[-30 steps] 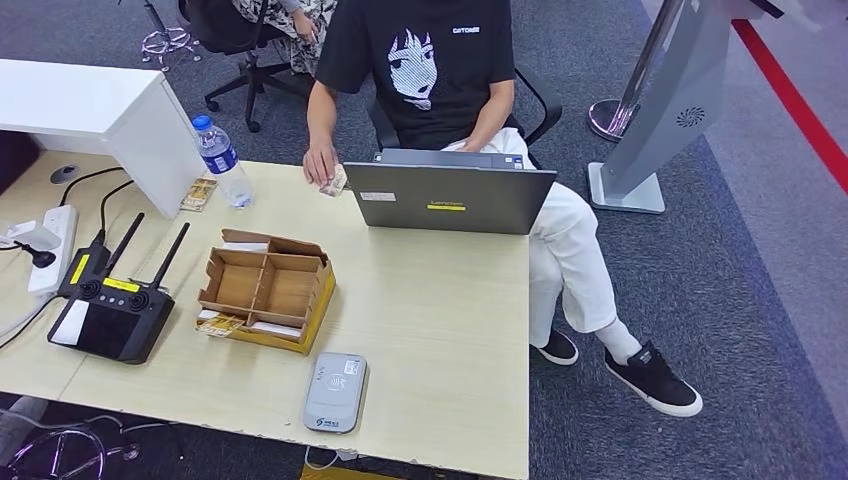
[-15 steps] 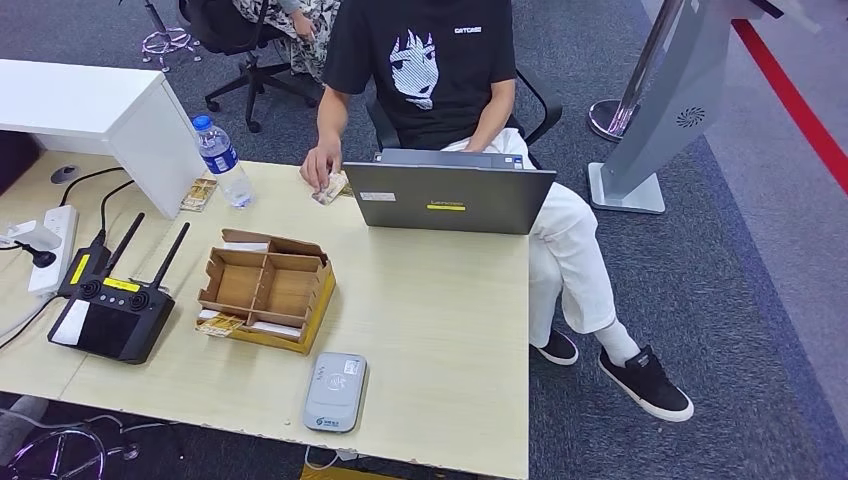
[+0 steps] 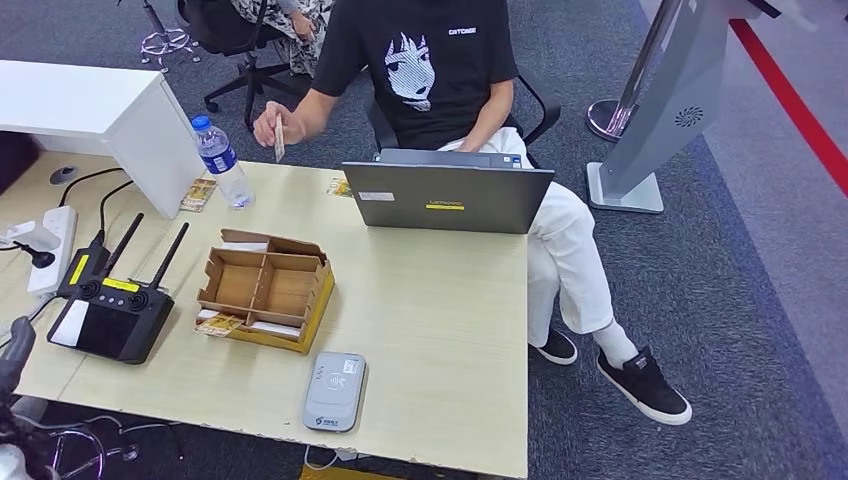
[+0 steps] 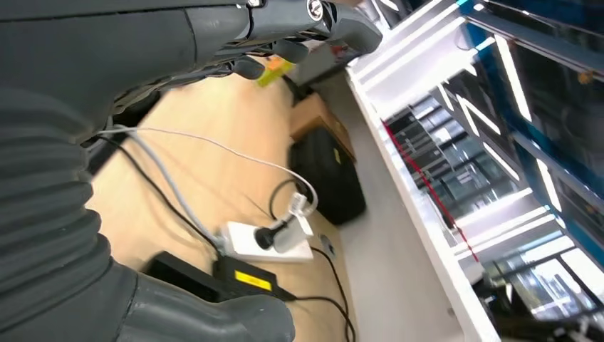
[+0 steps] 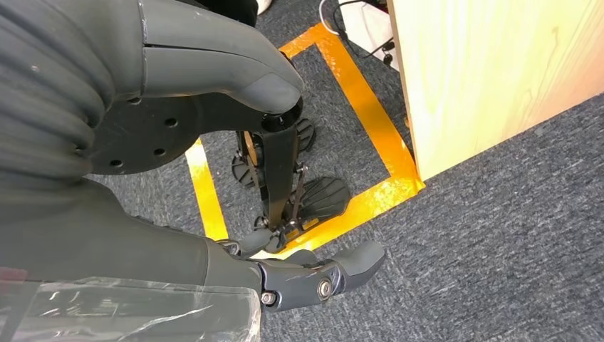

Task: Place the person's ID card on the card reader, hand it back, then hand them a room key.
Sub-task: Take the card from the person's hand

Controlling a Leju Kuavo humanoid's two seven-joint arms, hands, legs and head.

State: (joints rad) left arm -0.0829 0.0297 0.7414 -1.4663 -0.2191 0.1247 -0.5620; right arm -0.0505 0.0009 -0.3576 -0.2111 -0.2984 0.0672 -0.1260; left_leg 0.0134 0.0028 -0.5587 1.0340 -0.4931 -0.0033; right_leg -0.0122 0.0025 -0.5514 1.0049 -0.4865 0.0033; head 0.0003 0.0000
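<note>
The person is holding the ID card (image 3: 279, 140) up beyond the surface's far edge, so the handover is starting. The left hand (image 4: 214, 43), released, needs to reach it. The right hand (image 5: 214, 235) is hanging released.

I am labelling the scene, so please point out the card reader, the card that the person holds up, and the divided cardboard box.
card reader (image 3: 335, 391), head view, middle of its top face
card (image 3: 279, 139), head view, its middle
cardboard box (image 3: 305, 262), head view, its far rim
</note>
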